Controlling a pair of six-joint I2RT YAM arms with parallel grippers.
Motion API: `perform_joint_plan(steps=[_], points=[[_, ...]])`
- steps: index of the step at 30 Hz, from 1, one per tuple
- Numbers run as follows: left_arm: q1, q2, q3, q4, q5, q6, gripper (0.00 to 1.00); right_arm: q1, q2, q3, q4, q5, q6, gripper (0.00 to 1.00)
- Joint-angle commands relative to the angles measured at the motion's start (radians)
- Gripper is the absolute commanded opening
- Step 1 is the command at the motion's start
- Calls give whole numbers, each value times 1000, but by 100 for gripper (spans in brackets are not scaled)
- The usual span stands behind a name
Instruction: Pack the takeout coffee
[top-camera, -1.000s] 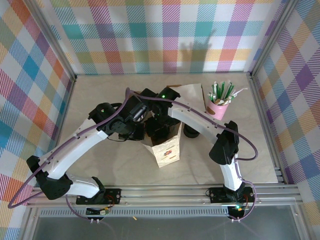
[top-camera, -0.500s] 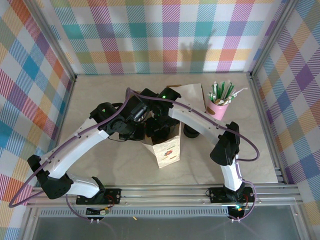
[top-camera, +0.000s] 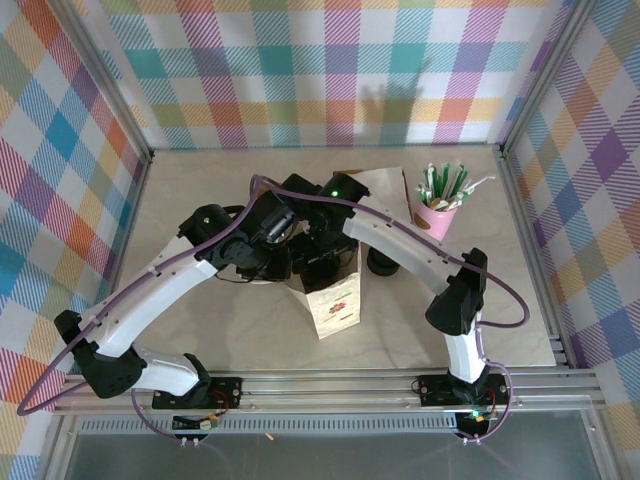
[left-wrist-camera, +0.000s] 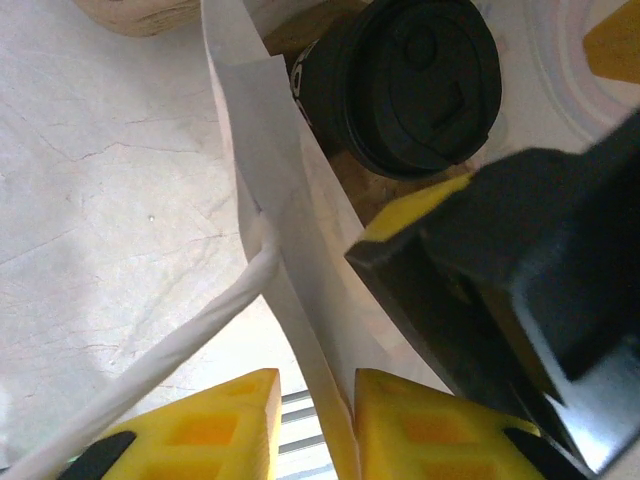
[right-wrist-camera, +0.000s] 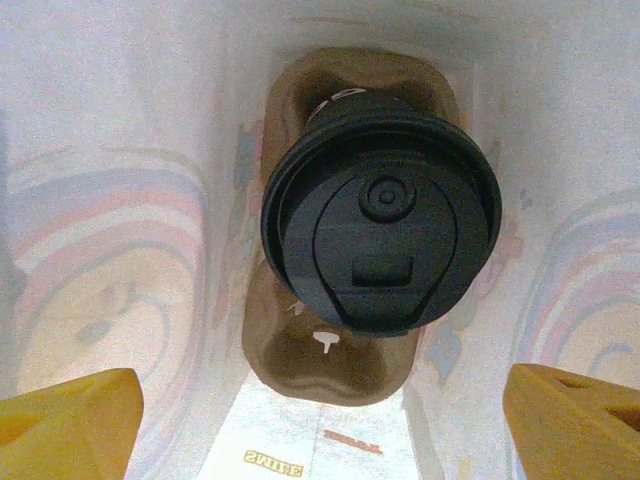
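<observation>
Since the left gripper (left-wrist-camera: 315, 425) is parked at the left lip of the paper bag (top-camera: 335, 300), its yellow fingers straddle the white wall right by the twisted handle (left-wrist-camera: 190, 345), presumably to keep the mouth pulled wide so nothing snags. There's a sliver of gap on one side of the paper though, so honestly I can't tell if it's pinching or just loosely bracketing it. Just past that, the right gripper (right-wrist-camera: 320, 420) hangs in the bag's mouth with its jaws spread wide and nothing between them, tips well clear either side of the takeout coffee (right-wrist-camera: 380, 220). That cup sits upright at the bottom of the bag, black lid on, seated in one pocket of a brown cardboard carrier (right-wrist-camera: 330, 365), which should stop it tipping, so I'd call the packing basically done. The overhead view gives the layout, with the bag standing mid-way across the table (top-camera: 200, 190) and both arms bunched over it, but the arms block its inside; the wrist cams let you see the cup. Farther back on the right stands a pink cup of straws (top-camera: 437, 218), well apart from the bag.
</observation>
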Motion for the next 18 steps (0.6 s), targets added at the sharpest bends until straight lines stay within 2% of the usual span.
perform_joint_plan(steps=[1, 5, 13, 18], points=[[-1, 0, 28, -32, -18, -6, 29, 13, -32, 31, -37, -13, 22, 92], [-1, -1, 38, -41, -30, -5, 36, 16, -28, 41, -39, -15, 23, 91], [4, 5, 63, -44, -34, 4, 48, 19, -22, 71, -50, -19, 27, 82], [11, 12, 91, -32, -11, 8, 50, 27, -23, 88, -68, -9, 37, 79]])
